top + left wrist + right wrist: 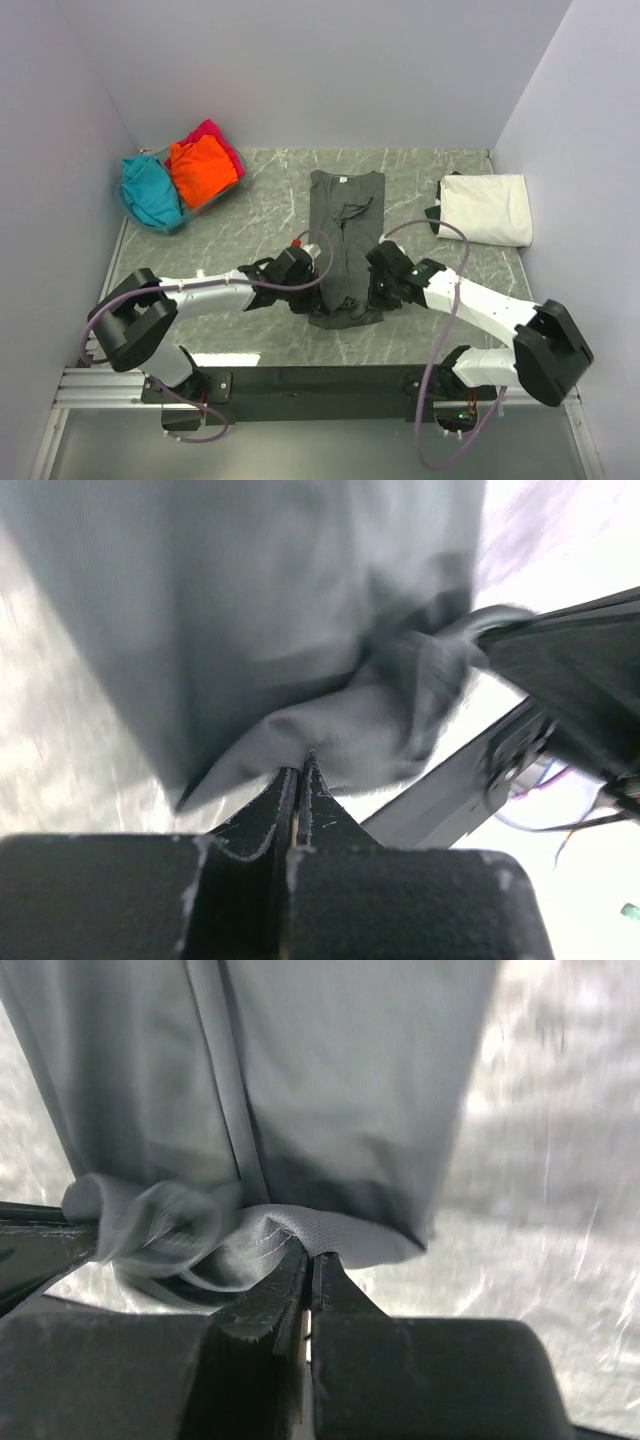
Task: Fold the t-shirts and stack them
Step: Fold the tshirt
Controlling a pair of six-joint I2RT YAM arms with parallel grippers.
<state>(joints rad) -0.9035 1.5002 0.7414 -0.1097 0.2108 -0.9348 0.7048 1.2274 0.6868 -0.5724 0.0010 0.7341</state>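
Dark grey t-shirt [345, 220] (folded narrow), hem pinched by left gripper [300, 767] and right gripper [309, 1251]

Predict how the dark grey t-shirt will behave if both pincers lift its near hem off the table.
Probably floppy: the dark grey t-shirt bunches and wrinkles where the left pincer and right pincer pinch its hem. Likely light, since thin fingertip grips hold it. It should drape and sag between them rather than keep its shape.

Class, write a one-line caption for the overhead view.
Left gripper and right gripper pinch the near hem of the dark grey t-shirt.
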